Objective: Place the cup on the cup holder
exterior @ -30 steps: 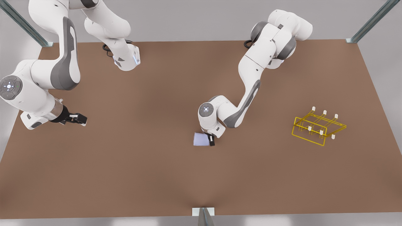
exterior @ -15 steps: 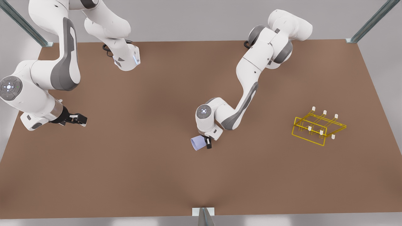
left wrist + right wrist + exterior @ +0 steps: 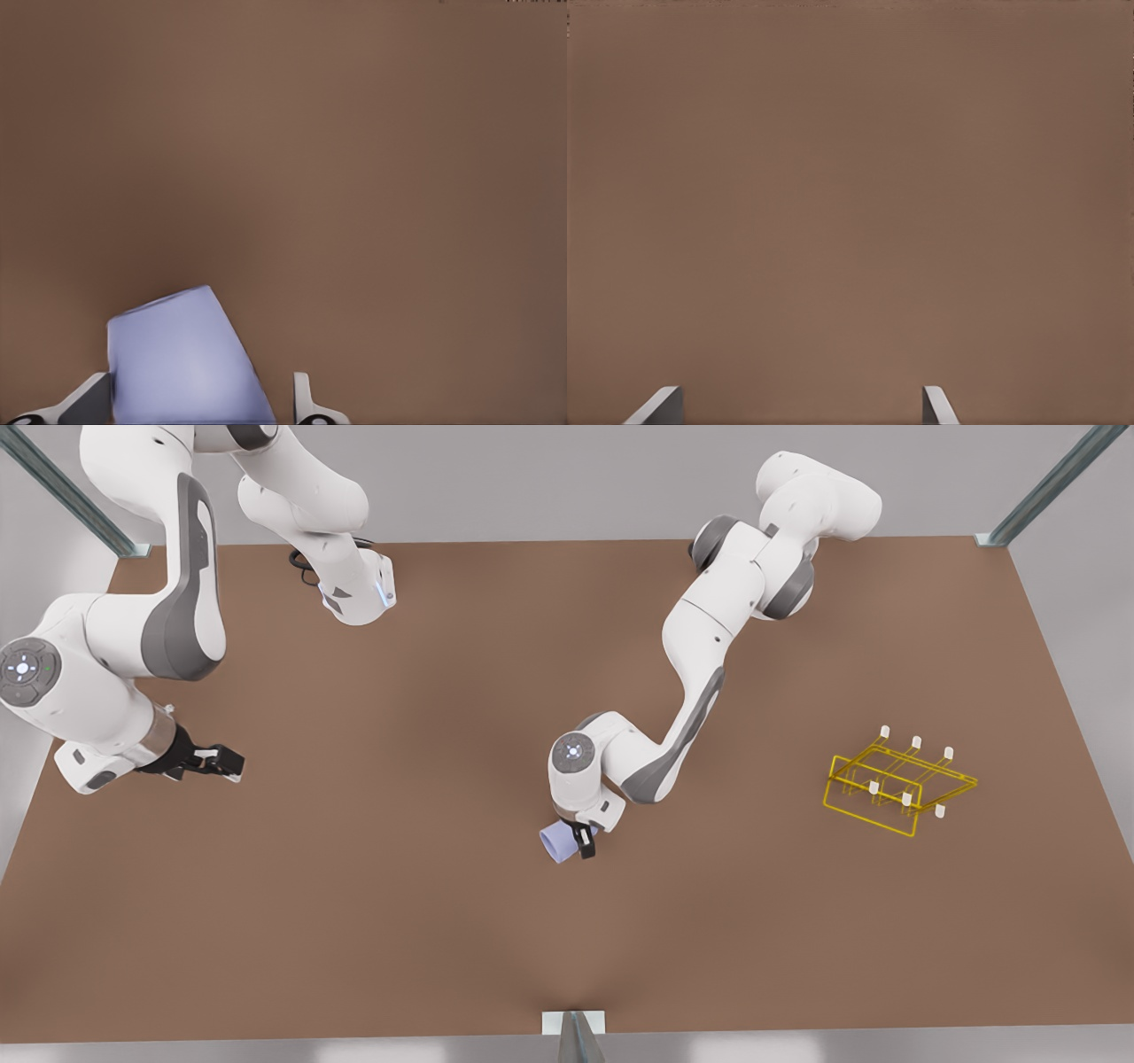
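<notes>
Presently we hold the cup [image 3: 557,840] clamped in our left end effector [image 3: 580,840] mid-bench, tilted, well left of the cup holder [image 3: 895,784]; off-centre grip risks slipping, while our right end effector [image 3: 217,763] waits apart at far left.

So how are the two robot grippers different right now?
The left gripper is shut on the lavender-blue cup near the table's middle; the right gripper is open and holds nothing. The left gripper points down at the table; the right gripper waits at the front view's left, also pointing down. Both have two fingers.
</notes>
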Robot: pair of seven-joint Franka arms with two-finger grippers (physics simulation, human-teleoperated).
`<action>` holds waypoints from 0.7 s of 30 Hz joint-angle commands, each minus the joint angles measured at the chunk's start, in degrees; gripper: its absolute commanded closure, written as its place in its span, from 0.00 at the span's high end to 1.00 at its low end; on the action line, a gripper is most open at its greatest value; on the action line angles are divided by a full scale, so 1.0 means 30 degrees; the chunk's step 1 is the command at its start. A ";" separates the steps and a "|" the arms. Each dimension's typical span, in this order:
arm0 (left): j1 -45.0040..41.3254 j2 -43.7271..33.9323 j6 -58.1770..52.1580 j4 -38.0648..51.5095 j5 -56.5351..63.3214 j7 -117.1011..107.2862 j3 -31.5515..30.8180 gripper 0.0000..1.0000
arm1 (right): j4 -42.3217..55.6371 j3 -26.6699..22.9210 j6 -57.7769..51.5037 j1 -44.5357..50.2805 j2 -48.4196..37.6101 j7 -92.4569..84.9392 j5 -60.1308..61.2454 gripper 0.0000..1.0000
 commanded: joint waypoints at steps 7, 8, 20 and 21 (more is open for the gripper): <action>0.0177 0.0672 0.0112 0.1206 -0.0073 -0.4118 0.0028 1.00 | 0.0169 -0.0027 0.0199 0.0042 0.0055 -0.0178 -0.0089 1.00; 0.0207 0.0731 0.0112 0.1206 -0.0073 -0.4235 -0.0001 1.00 | 0.0169 0.0002 0.0199 0.0042 0.0084 -0.0178 -0.0089 1.00; 0.0704 0.0702 -0.0005 0.1294 -0.0073 -0.6754 0.0145 1.00 | 0.0169 0.0002 0.0170 -0.0017 0.0055 -0.0149 -0.0030 1.00; 0.0705 0.0702 -0.0005 0.1294 -0.0073 -0.7134 0.0175 1.00 | 0.0169 0.0002 0.0170 0.0013 0.0084 -0.0149 -0.0030 1.00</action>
